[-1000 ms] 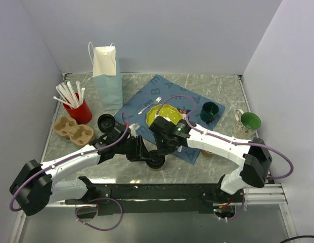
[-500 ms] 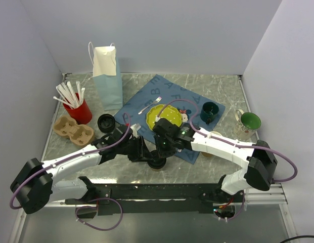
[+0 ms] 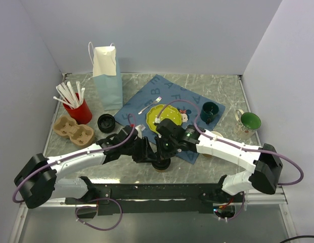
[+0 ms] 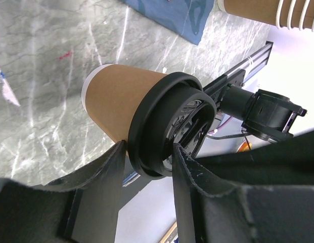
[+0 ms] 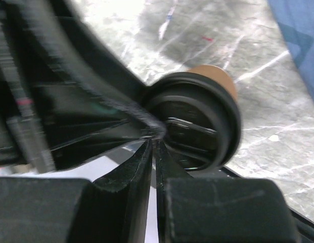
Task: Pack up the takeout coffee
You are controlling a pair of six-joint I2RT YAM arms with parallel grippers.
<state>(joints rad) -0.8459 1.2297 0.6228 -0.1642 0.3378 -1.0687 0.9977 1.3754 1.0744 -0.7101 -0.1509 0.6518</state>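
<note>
The takeout coffee (image 3: 160, 163) is a tan paper cup (image 4: 119, 98) with a black lid (image 4: 172, 126), standing near the table's front edge. My left gripper (image 4: 149, 152) is shut on it, one finger over the lid's top, the other outside its rim. My right gripper (image 3: 164, 152) hangs right over the cup from the right. In the right wrist view its jaws (image 5: 154, 144) stand almost together with only a thin slit, and the tips are at the lid's (image 5: 199, 129) left rim, against the left gripper's finger. Nothing shows between them.
A white and blue paper bag (image 3: 107, 76) stands at the back left. A red cup of straws (image 3: 78, 109), a cardboard carrier (image 3: 73, 130) and a loose black lid (image 3: 106, 123) lie left. A blue cloth (image 3: 167, 93) holds a yellow plate (image 3: 164, 115). Two mugs (image 3: 210, 111) (image 3: 248, 124) and stacked cups (image 4: 268, 10) are right.
My right gripper has shifted slightly over the cup's lid, and its jaws have narrowed. The left gripper kept its hold and shifted slightly right.
</note>
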